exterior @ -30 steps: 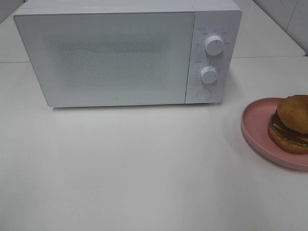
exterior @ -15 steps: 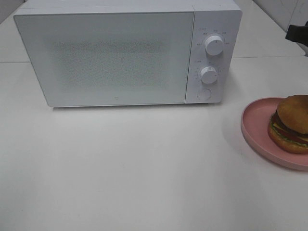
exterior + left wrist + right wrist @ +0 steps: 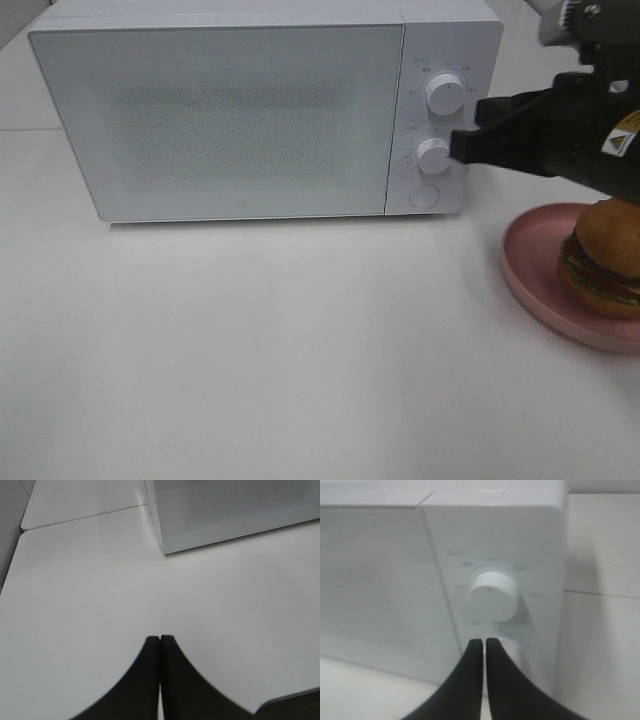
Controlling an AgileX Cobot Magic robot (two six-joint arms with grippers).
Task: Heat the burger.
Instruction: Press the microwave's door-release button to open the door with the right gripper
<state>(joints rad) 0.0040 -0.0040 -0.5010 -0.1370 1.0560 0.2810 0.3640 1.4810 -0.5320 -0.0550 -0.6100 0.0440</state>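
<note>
A large white box-shaped microwave oven (image 3: 250,110) stands on the plain white table (image 3: 300,350), toward 11 o'clock in the high view, and its door is closed. On the narrow control panel at the oven's right end are a white round upper knob (image 3: 444,92), a white round lower knob (image 3: 433,155) under it, and a small white round button (image 3: 427,196) at the bottom.

The round burger (image 3: 603,258), with golden-brown bun, green lettuce and red tomato, sits on a flat round pink plate (image 3: 530,265). The plate is at about 4 o'clock from the control panel, at the right edge of the high view. The burger lies on the half of the plate away from the oven, and the edge of the picture cuts part of it.

The black right gripper (image 3: 462,146) reaches in from 3 o'clock, above the burger. Its tip is at the right side of the lower knob; I cannot tell if it touches. Its two fingers are pressed together and hold nothing. In the right wrist view the right gripper (image 3: 484,641) points at the panel just below one white knob (image 3: 492,596).

The black left gripper (image 3: 160,639) appears only in the left wrist view. Its fingers are also closed against each other with nothing between, above bare table, well apart from the oven's corner (image 3: 225,510).
</note>
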